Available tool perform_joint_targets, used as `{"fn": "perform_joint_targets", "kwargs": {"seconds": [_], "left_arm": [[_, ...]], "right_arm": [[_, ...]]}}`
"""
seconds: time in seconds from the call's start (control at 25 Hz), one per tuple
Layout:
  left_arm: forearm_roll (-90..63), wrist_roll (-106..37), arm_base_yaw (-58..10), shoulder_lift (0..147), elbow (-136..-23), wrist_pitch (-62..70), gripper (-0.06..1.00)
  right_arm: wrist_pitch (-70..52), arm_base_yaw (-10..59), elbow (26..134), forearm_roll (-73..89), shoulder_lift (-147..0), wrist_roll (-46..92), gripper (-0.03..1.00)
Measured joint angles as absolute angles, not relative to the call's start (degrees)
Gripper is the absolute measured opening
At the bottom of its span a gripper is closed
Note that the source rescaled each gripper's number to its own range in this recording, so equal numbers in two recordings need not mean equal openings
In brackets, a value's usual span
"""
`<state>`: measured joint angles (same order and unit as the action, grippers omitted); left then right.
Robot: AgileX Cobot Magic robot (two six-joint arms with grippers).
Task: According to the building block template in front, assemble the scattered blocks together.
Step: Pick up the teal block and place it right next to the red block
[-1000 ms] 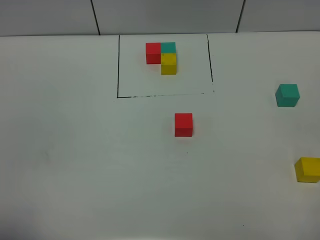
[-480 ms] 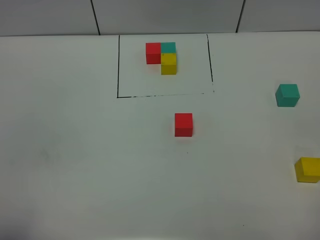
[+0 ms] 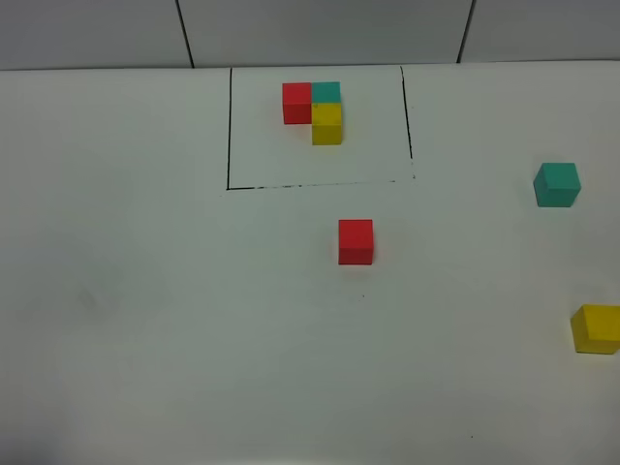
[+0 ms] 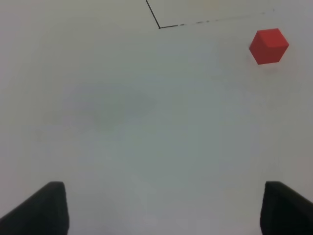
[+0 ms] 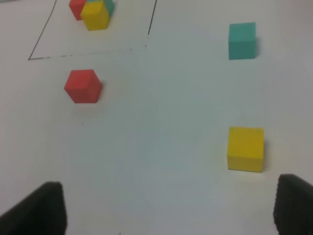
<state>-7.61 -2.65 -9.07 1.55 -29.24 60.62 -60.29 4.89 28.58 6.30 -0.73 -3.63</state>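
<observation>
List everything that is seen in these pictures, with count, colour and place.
template: one L-shaped trio, red, teal and yellow, inside the frame
frame: one, black line, far middle of the table
red cube: one, red, just in front of the frame
teal cube: one, teal, right side
yellow cube: one, yellow, right edge, nearer than the teal cube
table: one, white
wall: grey panels, behind
left gripper: one, black, open, holding nothing
right gripper: one, black, open, holding nothing

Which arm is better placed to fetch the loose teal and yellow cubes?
Right. The teal cube and yellow cube lie on its side, both ahead of the right fingers, which are open. Among loose cubes, the left wrist view shows only the red cube.
</observation>
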Motion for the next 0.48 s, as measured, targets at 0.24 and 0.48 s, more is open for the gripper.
{"fn": "perform_joint_targets", "kwargs": {"seconds": [0.24,0.48], "left_arm": [[-7.6,-2.6,-9.1,-0.2,-29.0,61.2,0.70],[-7.6,-2.6,-9.1,-0.2,-28.9,61.2,0.70]], "right_arm": [[-60.3,4.9,28.6,6.3,-0.7,-3.6,0.76],[-60.3,4.9,28.6,6.3,-0.7,-3.6,0.76]]}}
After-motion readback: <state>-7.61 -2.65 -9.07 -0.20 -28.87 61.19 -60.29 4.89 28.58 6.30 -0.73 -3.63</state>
